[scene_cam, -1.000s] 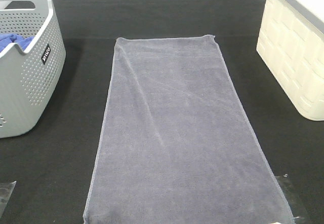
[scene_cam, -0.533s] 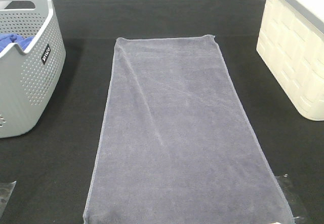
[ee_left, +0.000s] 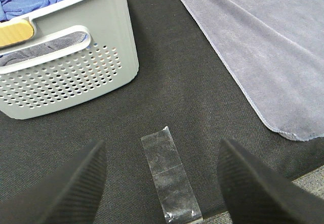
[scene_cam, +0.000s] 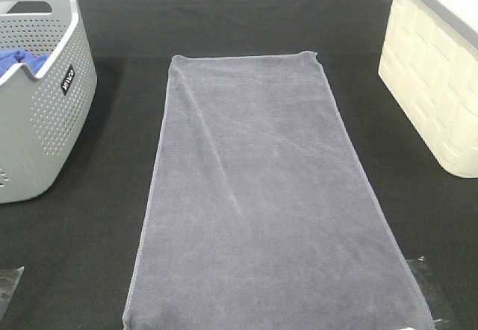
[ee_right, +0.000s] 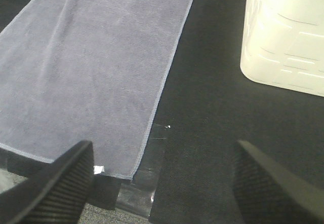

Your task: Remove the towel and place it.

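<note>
The grey-lavender towel (scene_cam: 261, 188) lies spread flat and lengthwise on the black table, from the middle down to the near edge. A corner of the towel (ee_left: 263, 46) shows in the left wrist view, and its long side (ee_right: 96, 62) in the right wrist view. My left gripper (ee_left: 162, 183) hovers open over a strip of clear tape (ee_left: 169, 176), between the basket and the towel's near corner, holding nothing. My right gripper (ee_right: 162, 178) is open and empty above the black mat beside the towel's other near corner. Neither gripper appears in the high view.
A grey perforated laundry basket (scene_cam: 45, 113) with a bright blue cloth (scene_cam: 19, 63) inside stands at the left. A cream-white bin (scene_cam: 437, 76) stands at the right. Clear tape patches (scene_cam: 9, 285) mark the near corners of the table (scene_cam: 246, 16).
</note>
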Controlling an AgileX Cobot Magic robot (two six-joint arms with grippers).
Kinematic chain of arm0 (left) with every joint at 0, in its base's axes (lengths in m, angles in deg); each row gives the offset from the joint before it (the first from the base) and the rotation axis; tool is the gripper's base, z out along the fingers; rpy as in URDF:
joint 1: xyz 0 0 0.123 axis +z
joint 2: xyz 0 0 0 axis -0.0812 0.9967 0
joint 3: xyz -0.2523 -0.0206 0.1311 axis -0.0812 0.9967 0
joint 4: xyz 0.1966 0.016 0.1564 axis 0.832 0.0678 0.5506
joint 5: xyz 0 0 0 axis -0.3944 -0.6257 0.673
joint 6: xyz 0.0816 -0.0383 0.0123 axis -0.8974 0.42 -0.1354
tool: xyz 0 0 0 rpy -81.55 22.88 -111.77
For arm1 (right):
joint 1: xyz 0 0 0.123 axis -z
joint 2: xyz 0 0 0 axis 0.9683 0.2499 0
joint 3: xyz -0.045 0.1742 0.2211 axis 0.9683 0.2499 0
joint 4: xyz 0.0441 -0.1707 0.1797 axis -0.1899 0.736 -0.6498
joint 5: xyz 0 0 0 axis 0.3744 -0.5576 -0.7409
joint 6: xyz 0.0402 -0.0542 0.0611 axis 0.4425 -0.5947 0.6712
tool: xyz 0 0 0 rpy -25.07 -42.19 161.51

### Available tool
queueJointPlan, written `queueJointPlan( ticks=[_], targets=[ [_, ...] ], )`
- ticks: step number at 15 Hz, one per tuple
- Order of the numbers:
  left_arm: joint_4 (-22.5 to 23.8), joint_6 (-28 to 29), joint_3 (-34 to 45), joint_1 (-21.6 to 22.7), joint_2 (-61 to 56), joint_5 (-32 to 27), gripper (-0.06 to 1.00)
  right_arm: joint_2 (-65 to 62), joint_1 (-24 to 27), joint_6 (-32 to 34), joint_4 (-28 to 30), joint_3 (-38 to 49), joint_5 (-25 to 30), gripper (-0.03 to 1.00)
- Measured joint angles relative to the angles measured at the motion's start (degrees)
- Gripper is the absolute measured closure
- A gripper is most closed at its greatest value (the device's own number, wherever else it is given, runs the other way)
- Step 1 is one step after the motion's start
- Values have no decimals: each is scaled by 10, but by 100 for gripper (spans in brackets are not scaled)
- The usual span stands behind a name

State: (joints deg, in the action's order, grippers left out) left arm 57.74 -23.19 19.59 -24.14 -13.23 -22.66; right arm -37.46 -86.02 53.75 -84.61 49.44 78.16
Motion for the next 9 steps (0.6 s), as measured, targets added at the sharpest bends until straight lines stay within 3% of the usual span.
queueJointPlan(
  ticks=[3,6,9],
  targets=[
    [-1,0,0,93,-25,1,33,0,71,0,-1,0,-1,26],
    [0,0,0,182,-62,1,33,0,83,0,-5,0,-1,26],
    [0,0,0,203,-65,1,33,-19,83,-1,-7,0,-1,26]
  ],
)
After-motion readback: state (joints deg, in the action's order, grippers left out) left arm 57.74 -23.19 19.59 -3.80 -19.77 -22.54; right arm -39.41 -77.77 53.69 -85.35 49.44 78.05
